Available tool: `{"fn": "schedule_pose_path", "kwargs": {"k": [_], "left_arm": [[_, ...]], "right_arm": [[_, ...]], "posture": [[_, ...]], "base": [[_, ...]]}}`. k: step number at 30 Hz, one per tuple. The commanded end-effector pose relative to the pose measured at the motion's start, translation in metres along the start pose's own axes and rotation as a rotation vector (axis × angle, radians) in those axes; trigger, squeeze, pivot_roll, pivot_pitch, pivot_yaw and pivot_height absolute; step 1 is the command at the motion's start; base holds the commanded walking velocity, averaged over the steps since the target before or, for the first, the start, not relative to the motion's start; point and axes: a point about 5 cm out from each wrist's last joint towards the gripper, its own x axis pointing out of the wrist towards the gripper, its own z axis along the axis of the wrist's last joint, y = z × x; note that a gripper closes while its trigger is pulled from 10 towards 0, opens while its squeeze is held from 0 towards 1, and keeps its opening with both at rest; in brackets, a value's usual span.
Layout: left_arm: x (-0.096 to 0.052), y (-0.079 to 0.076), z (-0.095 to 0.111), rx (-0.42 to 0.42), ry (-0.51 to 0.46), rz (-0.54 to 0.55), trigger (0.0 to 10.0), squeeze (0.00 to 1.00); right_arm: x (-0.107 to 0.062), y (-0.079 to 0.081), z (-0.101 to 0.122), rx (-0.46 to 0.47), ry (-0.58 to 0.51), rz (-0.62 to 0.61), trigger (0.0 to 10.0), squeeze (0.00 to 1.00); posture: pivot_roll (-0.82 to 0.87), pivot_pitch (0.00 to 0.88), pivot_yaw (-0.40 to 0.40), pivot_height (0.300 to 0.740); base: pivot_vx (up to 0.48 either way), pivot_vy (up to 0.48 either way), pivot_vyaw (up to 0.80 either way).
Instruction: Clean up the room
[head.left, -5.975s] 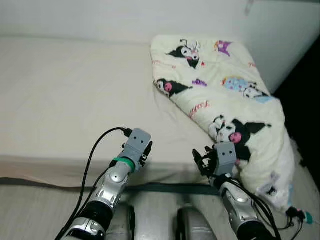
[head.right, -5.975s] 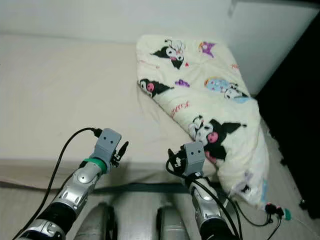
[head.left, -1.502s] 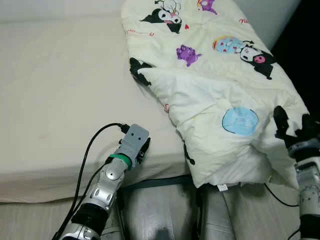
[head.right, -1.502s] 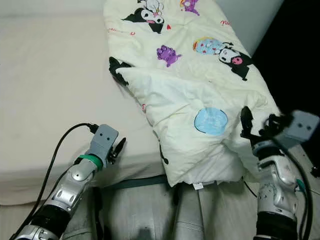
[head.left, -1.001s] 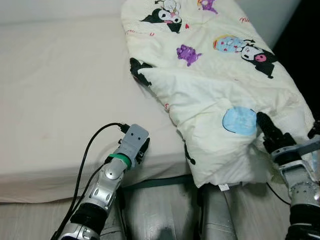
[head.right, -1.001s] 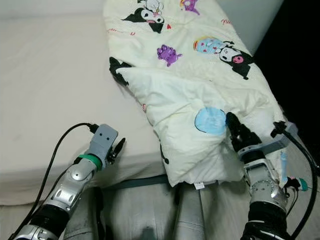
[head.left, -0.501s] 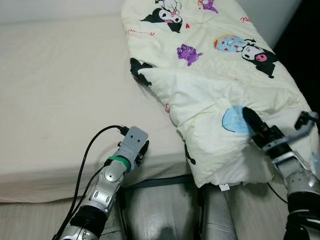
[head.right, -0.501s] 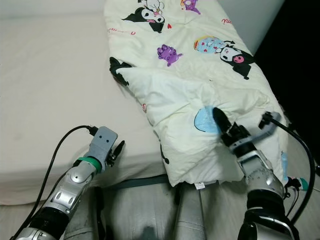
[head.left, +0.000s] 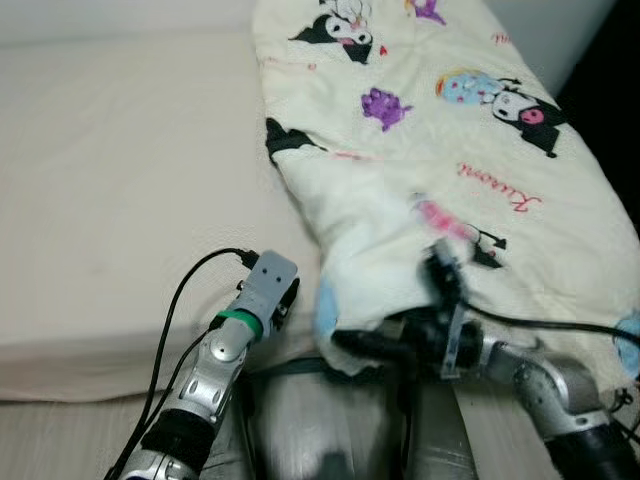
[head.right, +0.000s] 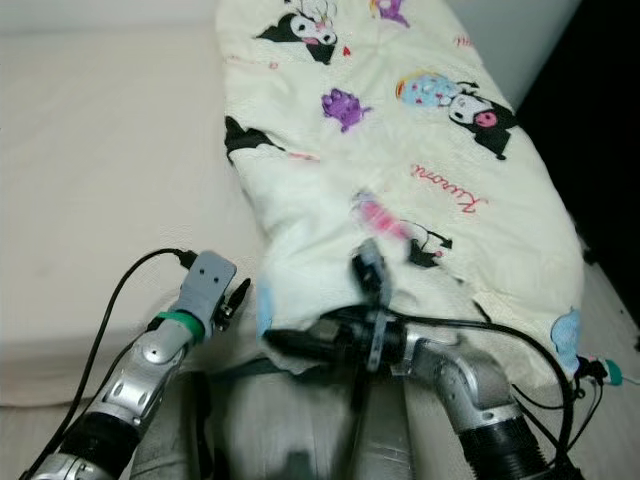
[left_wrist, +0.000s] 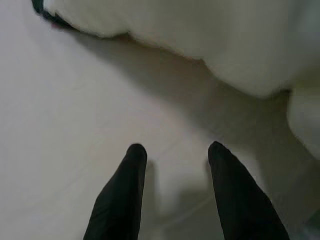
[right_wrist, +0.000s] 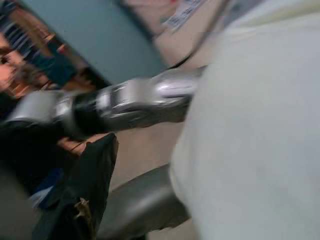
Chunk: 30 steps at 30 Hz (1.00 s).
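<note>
Cream-coloured quilt (head.left: 450, 150), printed with cartoon characters, lies along the right side of the bed (head.left: 120, 180). Its long axis runs from the near edge to the far wall, and its near end hangs over the mattress edge.

Note the right gripper (head.left: 352, 343). It sits at the near hem of the quilt, pointing left across your front, under or against the overhanging fold. The frame is blurred there, so you cannot tell whether its fingers grip the fabric.

Note the left gripper (left_wrist: 172, 152). It hovers over bare sheet at the near edge, fingers parted a moderate width and holding nothing. The quilt edge lies just to its right and beyond.

Treat the right arm as the nearer tool. Any spreading or folding pull likely runs toward the near edge of the bed, along the quilt's length.
</note>
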Motion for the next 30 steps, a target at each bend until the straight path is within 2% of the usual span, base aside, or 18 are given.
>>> {"fn": "schedule_pose_path", "kwargs": {"k": [1,3,4,5,6,8,12,13,17,18,19,20,21,22,25,27,29,30], "left_arm": [[-0.001,-0.003,-0.005,0.009,0.023,-0.016,10.0,0.00],[-0.001,-0.003,-0.005,0.009,0.023,-0.016,10.0,0.00],[0.000,-0.001,-0.005,0.011,0.022,-0.008,10.0,0.00],[0.000,-0.001,-0.005,0.011,0.022,-0.008,10.0,0.00],[0.000,0.001,-0.005,0.015,0.023,0.007,10.0,0.00],[0.000,0.004,-0.006,0.023,0.024,0.025,10.0,0.00],[0.000,0.006,-0.006,0.028,0.026,0.038,10.0,0.00],[-0.003,0.023,-0.007,0.073,0.033,0.153,10.0,0.00],[-0.003,0.023,-0.007,0.073,0.033,0.153,10.0,0.00],[-0.009,0.040,-0.007,0.111,0.038,0.259,10.0,0.00],[-0.009,0.040,-0.007,0.111,0.038,0.259,10.0,0.00],[-0.023,0.062,-0.010,0.152,0.047,0.380,10.0,0.00],[-0.023,0.062,-0.010,0.152,0.047,0.380,10.0,0.00],[-0.038,0.077,-0.011,0.167,0.042,0.462,10.0,0.00],[-0.048,0.084,-0.012,0.172,0.034,0.496,10.0,0.00],[-0.059,0.088,-0.007,0.095,-0.023,0.546,10.0,0.00],[-0.057,0.087,0.007,-0.052,-0.093,0.558,10.0,0.00],[-0.057,0.087,0.007,-0.052,-0.093,0.558,10.0,0.00]], "right_arm": [[0.003,0.017,-0.003,0.036,0.038,0.100,10.0,0.00],[0.003,0.017,-0.003,0.036,0.038,0.100,10.0,0.00],[0.000,0.035,-0.004,0.126,0.063,0.195,10.0,0.00],[0.000,0.035,-0.004,0.126,0.063,0.195,10.0,0.00],[-0.004,0.049,-0.006,0.197,0.086,0.259,10.0,0.00],[-0.008,0.058,-0.010,0.245,0.113,0.302,10.0,0.00],[-0.011,0.063,-0.012,0.270,0.131,0.323,10.0,0.00],[-0.020,0.054,-0.045,0.299,0.237,0.197,10.0,0.00],[-0.020,0.054,-0.045,0.299,0.237,0.197,10.0,0.00],[-0.029,0.052,-0.074,0.324,0.340,0.106,10.0,0.00],[-0.029,0.052,-0.074,0.324,0.340,0.106,10.0,0.00],[-0.035,0.037,-0.097,0.338,0.373,-0.073,9.3,0.00],[-0.035,0.037,-0.097,0.338,0.373,-0.073,9.3,0.00],[-0.038,0.021,-0.104,0.337,0.346,-0.244,10.0,0.00],[-0.038,0.008,-0.099,0.340,0.277,-0.348,10.0,0.00],[-0.038,-0.006,-0.063,0.243,0.098,-0.396,10.0,0.00],[-0.035,-0.010,-0.028,0.037,0.003,-0.419,10.0,0.00],[-0.035,-0.010,-0.028,0.037,0.003,-0.419,10.0,0.00]], "posture": [[-0.01,0.087,0.069,0.535],[-0.01,0.087,0.069,0.535],[-0.02,0.085,0.052,0.535],[-0.02,0.085,0.052,0.535],[-0.02,0.085,0.051,0.535],[-0.02,0.085,0.049,0.535],[-0.02,0.085,0.049,0.535],[-0.03,0.085,0.038,0.535],[-0.03,0.085,0.038,0.535],[-0.02,0.083,0.037,0.535],[-0.02,0.083,0.037,0.535],[-0.02,0.085,0.039,0.535],[-0.02,0.085,0.039,0.535],[-0.01,0.087,0.036,0.535],[-0.01,0.086,0.037,0.535],[-0.01,0.084,0.032,0.535],[-0.01,0.078,0.020,0.535],[-0.01,0.078,0.020,0.535]], "base": [[0.000,0.000,0.00],[0.000,0.000,0.00],[0.000,0.000,0.00],[0.000,0.000,0.00],[0.000,0.000,0.00],[0.000,0.000,0.00],[0.000,0.000,0.00],[0.000,0.000,0.00],[0.000,0.000,0.00],[0.000,0.000,0.00],[0.000,0.000,0.00],[0.000,0.000,0.00],[0.000,0.000,0.00],[0.000,0.000,0.00],[0.000,0.000,0.00],[0.000,0.000,0.00],[0.000,0.000,0.00],[0.000,0.000,0.00]]}}
